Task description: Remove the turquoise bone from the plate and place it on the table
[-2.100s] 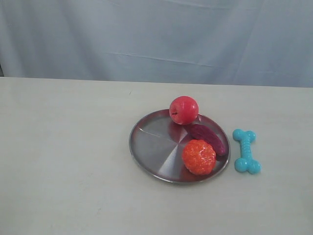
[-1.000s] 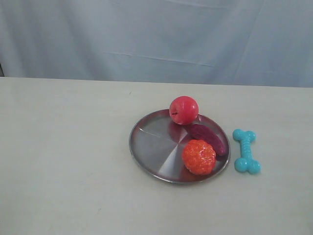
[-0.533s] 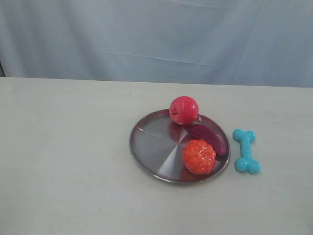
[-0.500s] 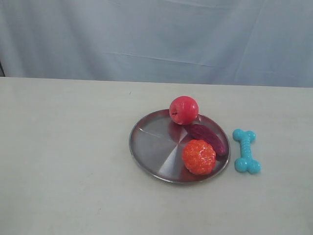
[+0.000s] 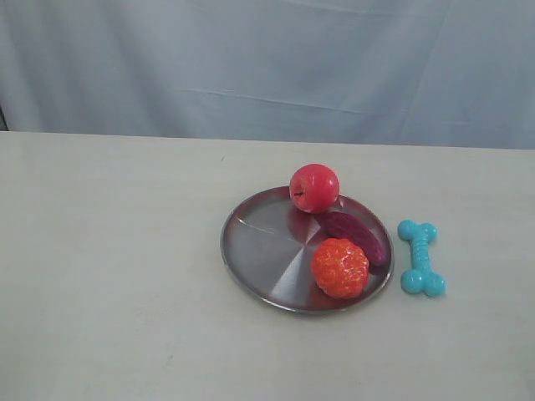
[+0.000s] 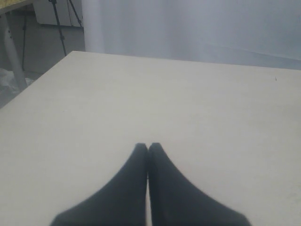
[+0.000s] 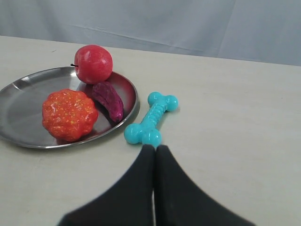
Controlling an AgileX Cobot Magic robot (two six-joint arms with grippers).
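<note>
The turquoise bone [image 5: 420,257] [image 7: 151,117] lies flat on the cream table [image 5: 117,267], just right of the silver plate [image 5: 263,251] [image 7: 23,101] and clear of its rim. My right gripper [image 7: 154,147] is shut with nothing in it, its tips just short of the bone's near knob in the right wrist view. My left gripper [image 6: 147,146] is shut and empty over bare tabletop [image 6: 197,103]. Neither gripper shows in the exterior view.
On the plate sit a red apple [image 5: 314,187] [image 7: 93,63], an orange knobbly fruit [image 5: 339,267] [image 7: 69,114] and a dark purple piece [image 5: 358,236] [image 7: 108,100]. A pale blue curtain [image 5: 267,67] backs the table. A tripod [image 6: 63,23] stands beyond the table's corner.
</note>
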